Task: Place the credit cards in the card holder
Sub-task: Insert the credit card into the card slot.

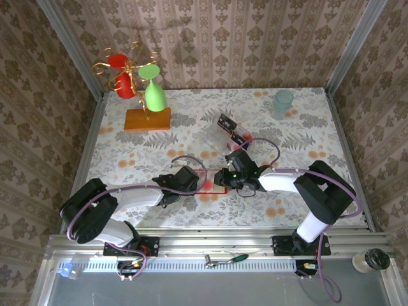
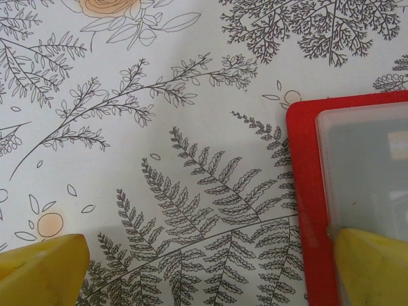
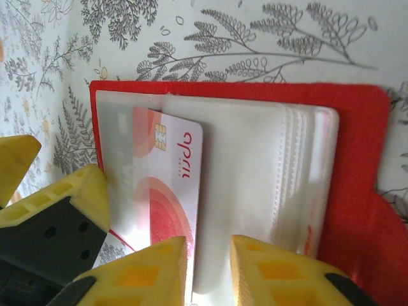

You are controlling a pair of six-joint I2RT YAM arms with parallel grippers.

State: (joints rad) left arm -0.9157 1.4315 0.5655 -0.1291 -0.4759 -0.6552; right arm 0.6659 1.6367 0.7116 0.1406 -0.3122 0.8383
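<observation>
A whitish credit card (image 3: 167, 191) with a red blotch is seen partway tucked into the clear pocket of the red card holder (image 3: 360, 191), lying flat on the worktop (image 3: 268, 38). It's judged light, stiff and slick, so it's probably best pinched by the exposed long edge. The right hand (image 3: 207, 271) is nearly together at bottom centre; whether anything's clamped can't be told. The left hand (image 2: 207, 268) is spread wide, one finger (image 2: 373, 261) over the holder at lower right.
</observation>
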